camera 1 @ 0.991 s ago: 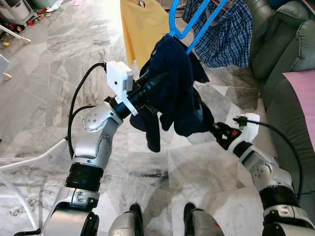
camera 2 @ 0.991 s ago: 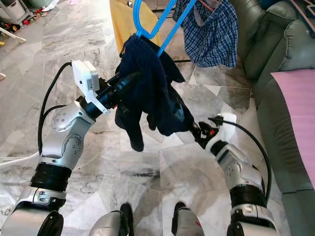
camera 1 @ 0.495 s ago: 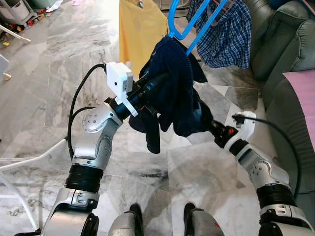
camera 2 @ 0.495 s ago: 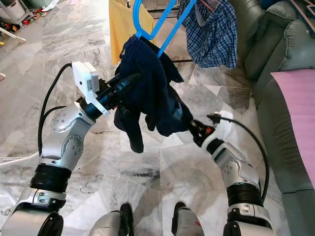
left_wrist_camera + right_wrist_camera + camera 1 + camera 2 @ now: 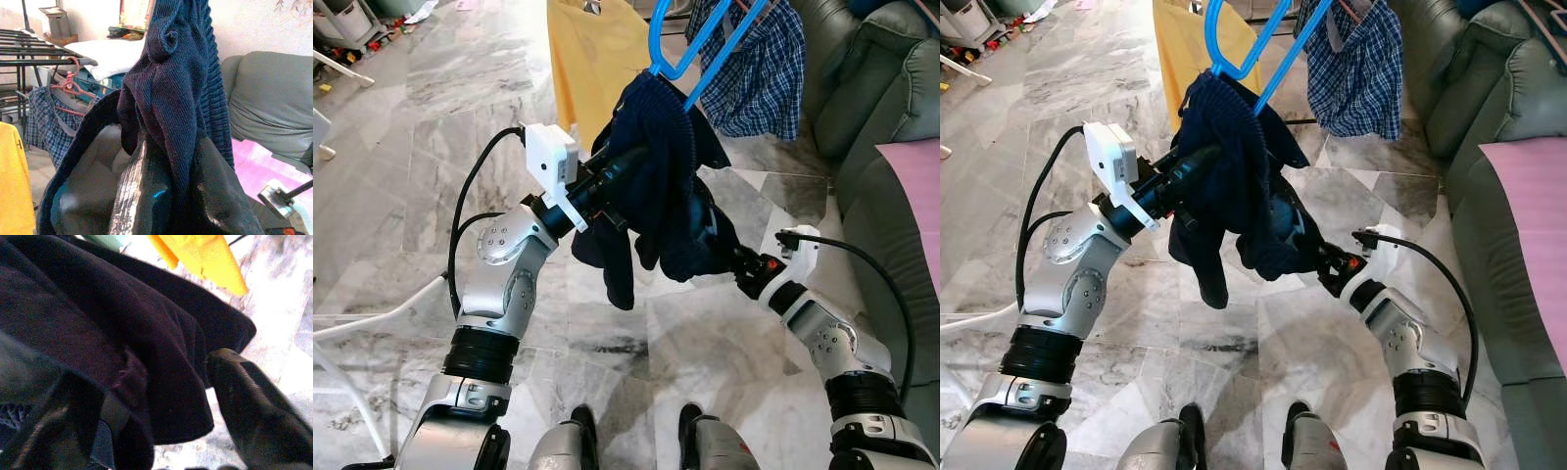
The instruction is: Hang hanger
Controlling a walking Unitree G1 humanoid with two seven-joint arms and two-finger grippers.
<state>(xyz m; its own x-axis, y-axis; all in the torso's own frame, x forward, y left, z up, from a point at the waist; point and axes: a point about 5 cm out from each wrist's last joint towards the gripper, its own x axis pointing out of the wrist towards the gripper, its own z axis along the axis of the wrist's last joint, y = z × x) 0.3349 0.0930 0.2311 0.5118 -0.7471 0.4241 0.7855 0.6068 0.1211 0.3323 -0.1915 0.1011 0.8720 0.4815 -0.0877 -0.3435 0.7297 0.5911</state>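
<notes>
Blue hanger (image 5: 690, 49) rises above the left end effector (image 5: 641, 162), carrying a navy sweater (image 5: 661, 186); grip hidden by cloth. Right end effector (image 5: 724, 257) spreads open around the sweater's hem below.

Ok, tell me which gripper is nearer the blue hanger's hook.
Left. The left gripper is buried in the dark blue sweater just below the blue hanger. The right gripper sits lower, at the sweater's bottom hem, farther from the hook.

I am seeing a navy ribbed garment (image 5: 661, 186) under a bright blue hanger (image 5: 690, 44), with yellow cloth (image 5: 597, 59) and blue-checked shorts (image 5: 759, 73) beside that hanger.
</notes>
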